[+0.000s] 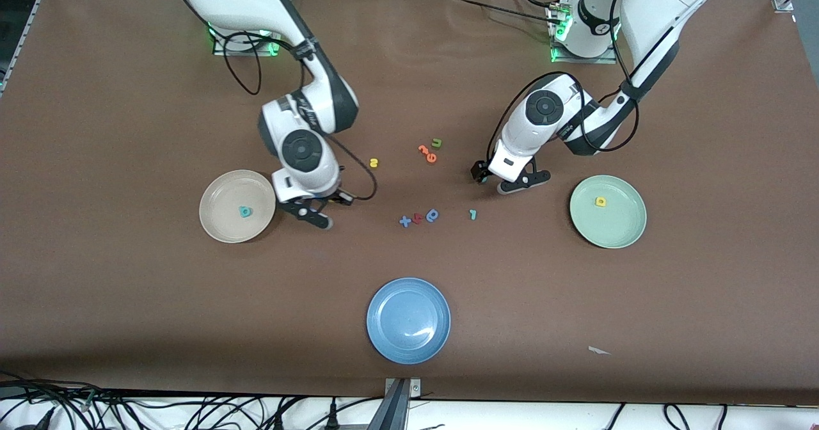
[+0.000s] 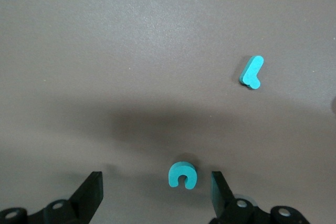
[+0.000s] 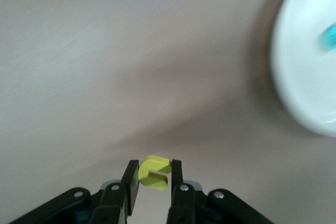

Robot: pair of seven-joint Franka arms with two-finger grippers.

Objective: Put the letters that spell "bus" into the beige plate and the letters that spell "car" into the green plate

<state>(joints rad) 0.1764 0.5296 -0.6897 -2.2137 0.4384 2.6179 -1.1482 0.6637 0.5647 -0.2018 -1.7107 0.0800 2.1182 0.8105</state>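
Note:
My right gripper [image 3: 155, 180] is shut on the yellow "u" [image 3: 155, 172], well above the table beside the beige plate [image 1: 221, 222]. The teal "b" [image 1: 244, 211] lies in that plate. My left gripper [image 2: 157, 195] is open and low over the table, with the teal "c" [image 2: 182, 175] lying between its fingers, close to one fingertip [image 2: 220, 184]. The teal "r" [image 2: 252, 72] lies a short way off. In the green plate [image 1: 624, 228] lies the yellow "a" [image 1: 600, 201]. The yellow "s" [image 1: 374, 162] lies on the table near the right arm's wrist.
A green "u" [image 1: 437, 142] and orange letters [image 1: 427, 155] lie mid-table. A dark blue "a" [image 1: 432, 215], a red letter [image 1: 417, 218] and a blue "x" [image 1: 405, 221] lie in a row. A blue plate [image 1: 408, 320] stands nearest the front camera.

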